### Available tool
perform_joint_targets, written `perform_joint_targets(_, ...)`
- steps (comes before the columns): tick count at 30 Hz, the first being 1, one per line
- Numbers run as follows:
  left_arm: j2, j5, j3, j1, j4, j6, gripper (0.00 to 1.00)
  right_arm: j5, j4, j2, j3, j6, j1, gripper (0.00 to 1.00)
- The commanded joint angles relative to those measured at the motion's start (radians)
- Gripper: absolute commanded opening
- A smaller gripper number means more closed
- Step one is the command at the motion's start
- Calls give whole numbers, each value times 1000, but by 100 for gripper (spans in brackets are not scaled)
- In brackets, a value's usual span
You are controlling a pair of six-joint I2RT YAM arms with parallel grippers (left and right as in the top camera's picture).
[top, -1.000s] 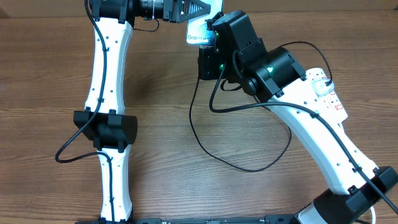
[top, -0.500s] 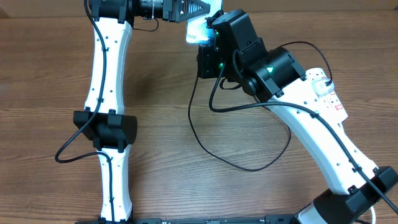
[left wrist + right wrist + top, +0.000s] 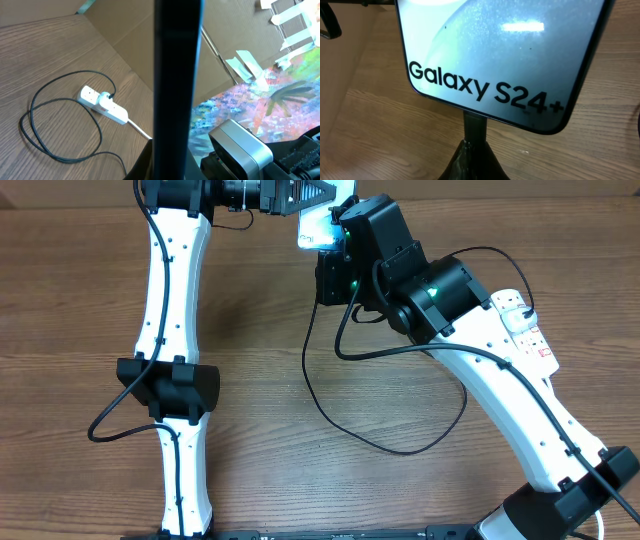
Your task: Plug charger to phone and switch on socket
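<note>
My left gripper [image 3: 333, 194] at the table's far edge is shut on the phone [image 3: 317, 230], holding it off the table. In the left wrist view the phone [image 3: 177, 75] shows edge-on as a dark upright bar. Its light blue screen [image 3: 500, 45] reads "Galaxy S24+". My right gripper [image 3: 476, 162] is shut on the charger's black connector tip [image 3: 475, 127], which touches the phone's lower short edge. The black charger cable [image 3: 385, 447] loops across the table. The white socket [image 3: 104, 103] lies at the right, partly under my right arm [image 3: 500, 370].
The socket's thick white cord [image 3: 141, 131] runs off toward the table's edge. Brown cardboard walls [image 3: 125, 35] stand behind the table. My left arm [image 3: 175, 310] stretches along the left side.
The right wrist has crept slightly toward the phone and hides about as much of the lower screen as before. Both grips are unchanged.
</note>
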Motion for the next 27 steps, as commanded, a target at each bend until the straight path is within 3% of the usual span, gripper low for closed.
perform_joint_targets(1,-33,49,21,-8,-5,1,4,67,43,0,25,3,-6,4)
perform_joint_targets(6,-33,35,21,-8,-5,1,4,72,44,0,25,-6,-6,5)
perform_joint_targets(13,-33,-46,21,-7,-5,-3,4,71,21,0,25,-6,-6,27)
perform_joint_targets(16,-33,-110,21,-6,-5,-23,4,71,4,0,25,-6,-6,32)
perform_joint_targets(19,-31,-141,21,-6,-5,-28,4,71,-18,0,25,-2,-6,44)
perform_joint_targets(24,-29,-277,0,-6,-58,-8,4,64,-49,-1,26,103,-18,76)
perform_joint_targets(27,-28,-315,-52,-14,-117,24,4,64,-62,-1,26,130,-46,83)
